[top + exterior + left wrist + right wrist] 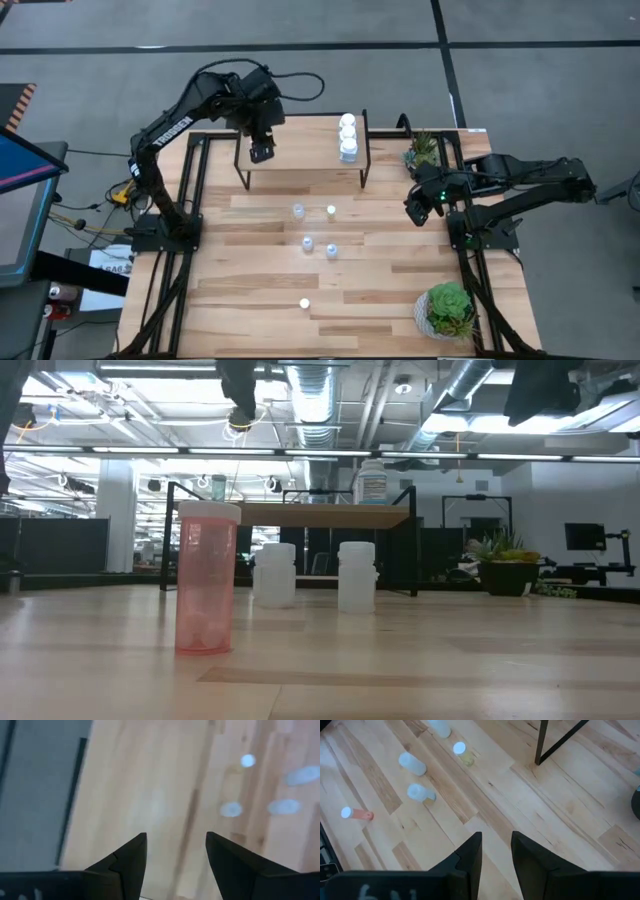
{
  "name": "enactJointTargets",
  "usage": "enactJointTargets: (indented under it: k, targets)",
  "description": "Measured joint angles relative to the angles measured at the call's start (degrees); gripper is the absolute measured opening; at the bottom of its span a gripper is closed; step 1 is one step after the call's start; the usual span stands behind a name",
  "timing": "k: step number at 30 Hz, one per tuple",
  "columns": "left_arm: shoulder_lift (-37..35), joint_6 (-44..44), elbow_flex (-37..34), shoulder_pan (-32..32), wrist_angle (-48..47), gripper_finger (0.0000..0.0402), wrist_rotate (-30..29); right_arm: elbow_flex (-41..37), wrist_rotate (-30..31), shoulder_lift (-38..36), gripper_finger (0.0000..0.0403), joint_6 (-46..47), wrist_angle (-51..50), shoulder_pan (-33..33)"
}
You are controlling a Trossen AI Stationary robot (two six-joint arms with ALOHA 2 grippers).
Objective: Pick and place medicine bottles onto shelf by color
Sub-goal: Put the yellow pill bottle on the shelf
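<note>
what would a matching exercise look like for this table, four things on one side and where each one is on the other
Things:
1. white bottles
2. pink bottle
3. left pincer
4. right pincer

Places:
A. alone on the tabletop, nearest the front edge
B. over the shelf's left end, fingers apart, empty
C. in a row on the shelf's right end
D. beside the table's right side, near the small plant, empty

Pairs: 1-C, 2-A, 3-B, 4-D
</note>
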Motion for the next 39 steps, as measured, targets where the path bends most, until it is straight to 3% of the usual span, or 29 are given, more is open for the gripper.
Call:
enactJointTargets:
  k: [11,19,24,29,33,39]
  targets:
    - [-5.03,-10.3,-0.02,-11.49,0.0,0.019,1.89,0.02,0.02,2.05,0.0127,-1.9,5.08,0.02]
    - [-8.54,-17.85,-0.02,-22.44,0.01,0.019,-2.17,0.02,0.02,8.6,0.0127,-11.3,14.81,0.03]
    - [-9.22,-16.49,-0.09,-28.41,0.02,0.019,-3.89,0.02,0.02,12.89,0.0127,-14.98,15.89,0.03]
    - [-11.07,-13.58,-0.48,-30.57,0.22,0.019,-1.17,0.0,-0.82,16.44,0.0127,-15.78,16.24,0.03]
    - [-14.46,-16.14,-5.2,-29.86,0.06,0.019,-3.97,0.0,-0.9,18.52,0.0127,-15.78,16.67,0.03]
    - [-21.12,-19.57,-18.0,-29.17,3.41,0.019,-5.04,0.0,-0.94,20.71,0.0127,-16.73,19.39,-0.01]
